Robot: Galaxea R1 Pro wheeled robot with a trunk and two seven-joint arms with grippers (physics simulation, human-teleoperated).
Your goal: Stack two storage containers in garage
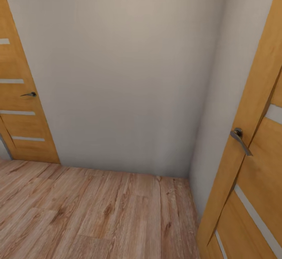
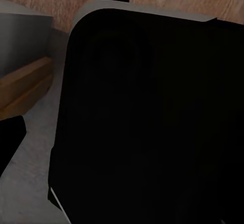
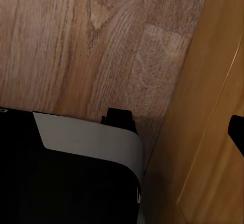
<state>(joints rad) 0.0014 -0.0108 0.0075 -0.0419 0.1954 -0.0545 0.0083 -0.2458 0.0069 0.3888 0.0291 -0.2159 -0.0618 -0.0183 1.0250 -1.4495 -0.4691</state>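
Note:
The two storage containers are out of view. I face a plain white wall [image 1: 125,75] in a corner with light wood plank flooring [image 1: 90,216]. In the left wrist view my own black body [image 2: 147,122] takes up most of the picture, with one dark tip at the edge that may be a finger [image 2: 10,142]. The right wrist view looks down past my black and grey body [image 3: 66,183] onto the planks [image 3: 76,41], with another dark tip [image 3: 237,132] at its edge. Neither pair of jaws is clear enough to judge.
An orange-wood door [image 1: 19,106] with narrow glass slits and a grey handle [image 1: 29,94] stands at the left. A second such door [image 1: 254,165] with a lever handle [image 1: 239,139] is very close on my right; its panel [image 3: 213,107] also sits beside my right arm.

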